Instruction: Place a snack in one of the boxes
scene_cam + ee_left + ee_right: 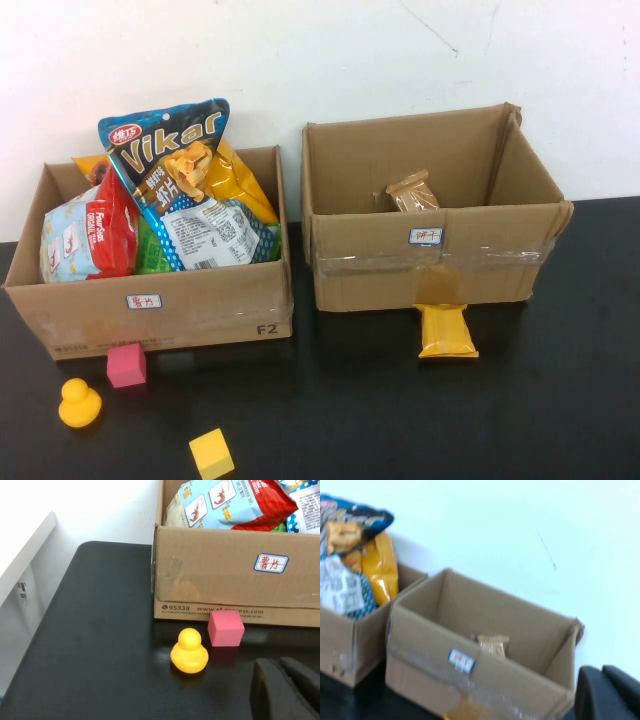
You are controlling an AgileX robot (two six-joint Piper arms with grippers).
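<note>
The flat orange snack packet (pixel 447 333) is seen on the black counter (pixel 560 400), touching the right-hand cardboard box (pixel 437 268), long axis towards the robot, nearer the empty, shut right pincer (pixel 605 692) (left pincer (pixel 285 690): opening cannot be told).

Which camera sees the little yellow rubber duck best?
The left wrist view: the yellow rubber duck sits big and whole beside the pink foam cube. The high view shows it tiny near the table's front edge. The right wrist view misses it.
</note>
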